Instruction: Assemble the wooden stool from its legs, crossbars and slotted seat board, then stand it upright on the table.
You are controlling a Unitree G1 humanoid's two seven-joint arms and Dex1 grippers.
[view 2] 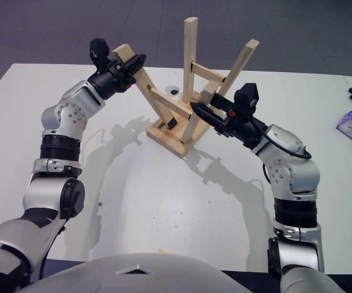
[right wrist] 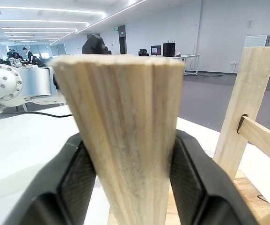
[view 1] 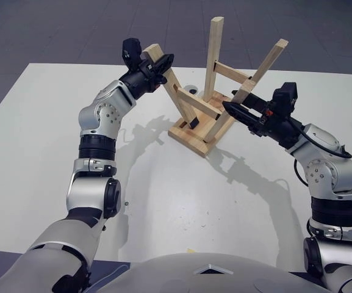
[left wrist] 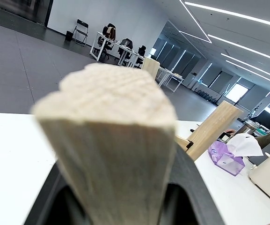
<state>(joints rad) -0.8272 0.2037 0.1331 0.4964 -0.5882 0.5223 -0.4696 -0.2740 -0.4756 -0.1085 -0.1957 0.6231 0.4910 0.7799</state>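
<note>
Right wrist view is showing the right gripper [view 1: 232, 111] gripping one leg [right wrist: 125, 108] firmly, with the leg's long axis running straight out past the jaws. The left gripper [view 1: 161, 66] is clamping the opposite leg [left wrist: 106, 122] near its free end, which is likewise pointing lengthwise beyond its jaws. Below both sets of jaws the seat board [view 1: 195, 138] is sitting flat on the table [view 1: 41, 110], so the stool [view 1: 215, 61] is standing inverted. Flipping it upright is likely depending on both arms pivoting together.

Bright light comes from long lamps [left wrist: 228, 11] on the ceiling. Soft grey shadows lie across the middle of the table [view 1: 182, 201].
</note>
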